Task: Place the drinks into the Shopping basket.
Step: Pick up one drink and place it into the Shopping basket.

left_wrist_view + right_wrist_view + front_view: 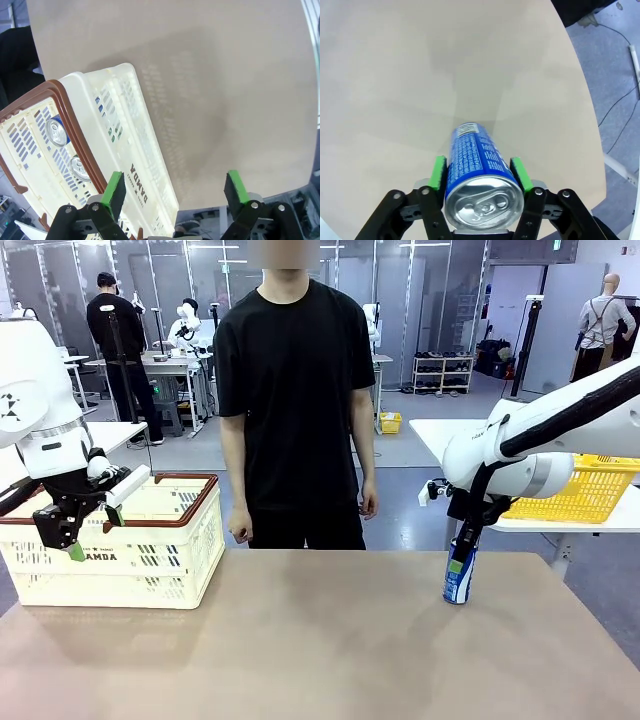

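Grasping the last can on the counter

Our right pincer [479, 175] clamps the blue drink can [459, 575]; next we lift it left into the Shopping basket [180, 540]. Left pincer [175, 187] hangs released.

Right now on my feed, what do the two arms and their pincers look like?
Both arms are glossy white with rounded joints. The left pincer and right pincer are black linkage frames with silver pivot pins and bright green pads on the fingertips. The person wears a black short-sleeved shirt.
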Available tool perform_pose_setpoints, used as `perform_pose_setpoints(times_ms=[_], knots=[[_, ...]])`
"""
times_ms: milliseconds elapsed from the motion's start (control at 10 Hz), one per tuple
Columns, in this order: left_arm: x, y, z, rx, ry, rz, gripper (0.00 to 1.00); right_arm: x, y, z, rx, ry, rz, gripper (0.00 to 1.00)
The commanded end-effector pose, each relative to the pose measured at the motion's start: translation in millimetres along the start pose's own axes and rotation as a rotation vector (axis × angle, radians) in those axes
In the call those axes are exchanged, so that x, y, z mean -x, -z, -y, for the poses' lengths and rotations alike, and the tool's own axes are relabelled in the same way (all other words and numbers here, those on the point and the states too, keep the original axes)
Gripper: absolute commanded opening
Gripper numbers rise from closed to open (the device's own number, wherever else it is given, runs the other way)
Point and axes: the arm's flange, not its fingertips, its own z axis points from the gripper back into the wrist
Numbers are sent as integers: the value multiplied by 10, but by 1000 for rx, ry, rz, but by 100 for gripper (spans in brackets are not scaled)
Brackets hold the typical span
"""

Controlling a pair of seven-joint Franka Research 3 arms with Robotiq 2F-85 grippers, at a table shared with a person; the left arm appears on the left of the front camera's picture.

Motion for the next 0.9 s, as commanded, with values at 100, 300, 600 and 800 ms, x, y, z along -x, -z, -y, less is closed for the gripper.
perform_pose_setpoints(times_ms=[100,300,600,800], knots=[[-5,-20,-2,-6,-14,5,100,-10,-43,19,2,-29,5,29],[-5,-20,-2,-6,-14,5,100,-89,-159,-80,26,-27,-28,11],[-5,-20,-2,-6,-14,5,100,-349,-494,-397,59,-51,-61,10],[-5,-20,-2,-6,-14,5,100,-574,-705,-806,45,-207,-7,10]])
